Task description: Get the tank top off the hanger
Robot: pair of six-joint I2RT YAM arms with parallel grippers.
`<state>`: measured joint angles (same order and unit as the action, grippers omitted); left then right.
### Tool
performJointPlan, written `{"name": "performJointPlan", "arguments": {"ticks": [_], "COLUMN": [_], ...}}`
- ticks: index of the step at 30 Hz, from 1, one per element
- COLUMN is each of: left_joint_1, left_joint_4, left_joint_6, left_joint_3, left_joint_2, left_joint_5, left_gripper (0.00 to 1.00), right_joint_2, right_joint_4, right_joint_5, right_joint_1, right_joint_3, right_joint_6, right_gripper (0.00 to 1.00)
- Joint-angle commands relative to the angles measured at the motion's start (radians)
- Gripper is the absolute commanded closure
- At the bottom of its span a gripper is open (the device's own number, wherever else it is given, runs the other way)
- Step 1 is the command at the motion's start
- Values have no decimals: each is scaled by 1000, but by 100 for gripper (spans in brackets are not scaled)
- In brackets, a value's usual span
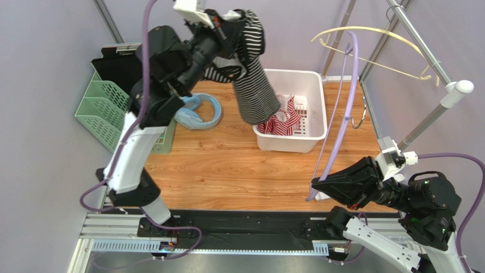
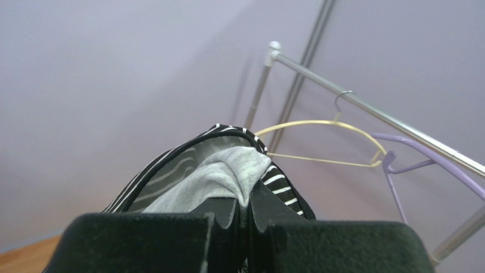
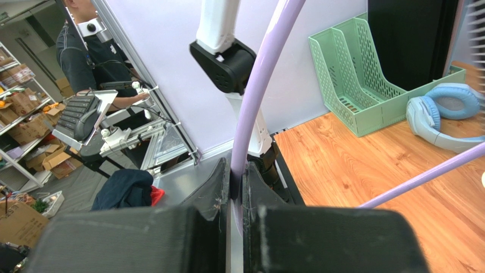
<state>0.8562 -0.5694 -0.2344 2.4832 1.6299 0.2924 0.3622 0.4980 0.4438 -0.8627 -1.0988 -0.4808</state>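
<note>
The left hand (image 1: 227, 24) is gripping the tank top (image 1: 256, 94), dangling it lengthwise over the basket (image 1: 316, 108), while the right hand (image 1: 319, 185) is pinching the hanger (image 1: 342, 111) well apart

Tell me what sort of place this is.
Most likely a robotics lab or test workshop. The left arm and right arm are mounted at a wooden table with a clothes rail, and the right wrist view shows a person at a control rig beside shelves of boxes.

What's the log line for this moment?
left gripper: shut on striped tank top, held high | right gripper: shut on purple hanger | garment: off hanger, dangling by white basket
</note>
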Motion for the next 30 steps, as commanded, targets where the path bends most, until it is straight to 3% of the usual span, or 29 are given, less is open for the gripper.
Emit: {"name": "performJointPlan", "arguments": {"ticks": [1,11,17,21,25,30], "left_joint_1": [-8,-72,-85,-86,-86,-88], "left_joint_4": [138,261,169,232,195,197], "left_joint_6": [-49,-247,-255,-259,-261,-310], "left_joint_3": [99,-115,-82,-170,-152,-263], "left_joint_2": [146,419,655,711,806,835], "left_joint_5": [-185,-346,-513,-587,-676,-680], "left_gripper": [100,100,100,100,100,100], "right_joint_2": [-29,-81,-97,-106,-109,-108], "right_joint_4": [-3,57,51,31,24,11], "right_joint_5": [-31,-80,-86,-82,-88,-91], "right_joint_1": [-2,-2,-2,-1,-1,-1], "right_joint_3": [-52,-61,-32,-3,19,39], "right_joint_6": [15,15,8,-2,-2,-4], "right_gripper": [100,100,100,100,100,100]}}
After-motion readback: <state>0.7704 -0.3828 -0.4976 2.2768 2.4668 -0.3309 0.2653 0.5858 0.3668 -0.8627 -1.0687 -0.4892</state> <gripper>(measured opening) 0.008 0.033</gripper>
